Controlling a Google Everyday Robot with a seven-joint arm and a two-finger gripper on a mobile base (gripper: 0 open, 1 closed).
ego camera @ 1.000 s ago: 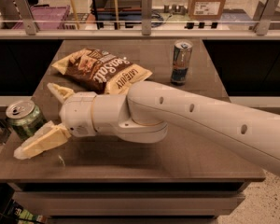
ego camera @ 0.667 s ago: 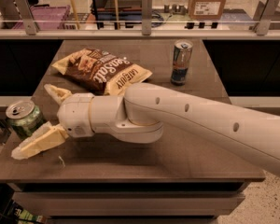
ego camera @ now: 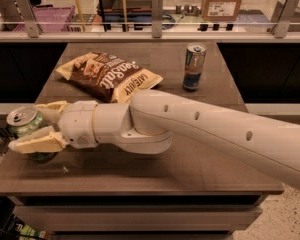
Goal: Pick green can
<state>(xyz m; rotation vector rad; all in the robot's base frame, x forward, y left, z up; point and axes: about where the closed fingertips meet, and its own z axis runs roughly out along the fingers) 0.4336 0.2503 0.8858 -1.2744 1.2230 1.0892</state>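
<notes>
We see the green can (ego camera: pixel 21 122) upright, long axis vertical and silver top up, at the table's (ego camera: pixel 200 171) left edge, middle left of the frame. The gripper (ego camera: pixel 26 128) is open, its fingers (ego camera: pixel 37 142) bracketing the can. Bare tabletop lies toward the near edge; a chip bag (ego camera: pixel 107 75) and a blue can (ego camera: pixel 193 67) stand behind.

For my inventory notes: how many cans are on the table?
2. The green can is at the left edge of the table, inside the open claw; the blue-and-silver can stands at the rear right. The arm might hide more.
</notes>
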